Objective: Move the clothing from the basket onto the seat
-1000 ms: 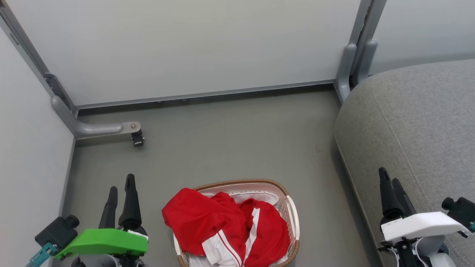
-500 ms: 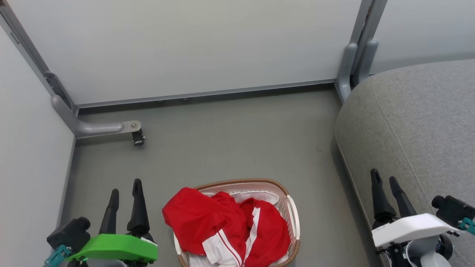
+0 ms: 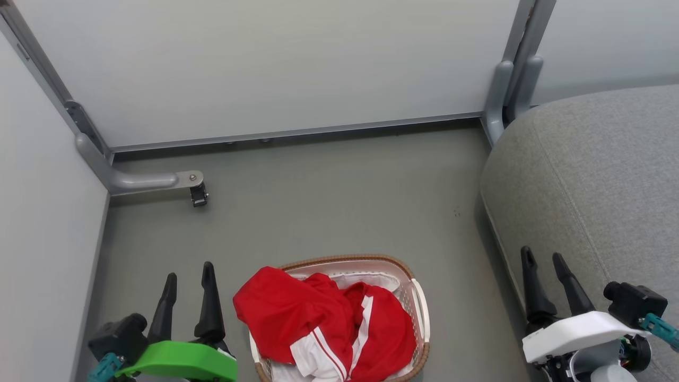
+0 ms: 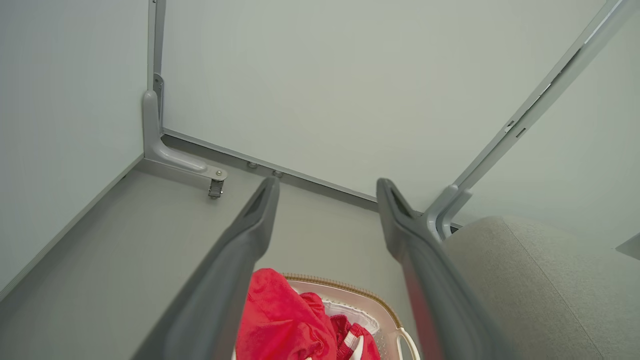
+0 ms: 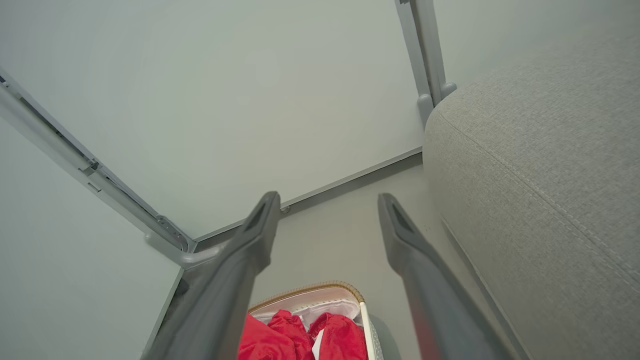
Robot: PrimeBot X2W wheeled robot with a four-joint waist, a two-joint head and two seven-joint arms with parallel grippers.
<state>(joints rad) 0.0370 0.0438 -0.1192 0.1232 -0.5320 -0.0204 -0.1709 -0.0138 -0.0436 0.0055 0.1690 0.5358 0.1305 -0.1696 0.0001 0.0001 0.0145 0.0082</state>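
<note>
At the lower left of the head view, the left gripper [image 3: 189, 271] hangs with its two dark fingers spread wide and nothing between them, just beside the basket [image 3: 345, 260]. It looks set for a reach, not a carry. Over on the other side the right gripper [image 3: 541, 253] is just as wide and just as empty, poised where the seat [image 3: 594, 170] rounds down towards the grey floor [image 3: 329, 196]. So the two flank the load, and neither touches it. The clothing [image 3: 297, 318] is all in the basket, a crumpled red heap with white panels and stripes. One big fold spills over the left rim, and that overhang is likely the easiest thing to pinch, since it sits nearest the left fingers. A strip of white liner [image 3: 366, 280] peeks out at the far end under the red, so a grab there risks taking the wrong cloth. The basket stands on the floor with the seat close by on the right, bare on top as far as it shows, which should keep the transfer a short swing sideways. My read is that nothing has been moved across yet, and the first pick is what comes next.
</note>
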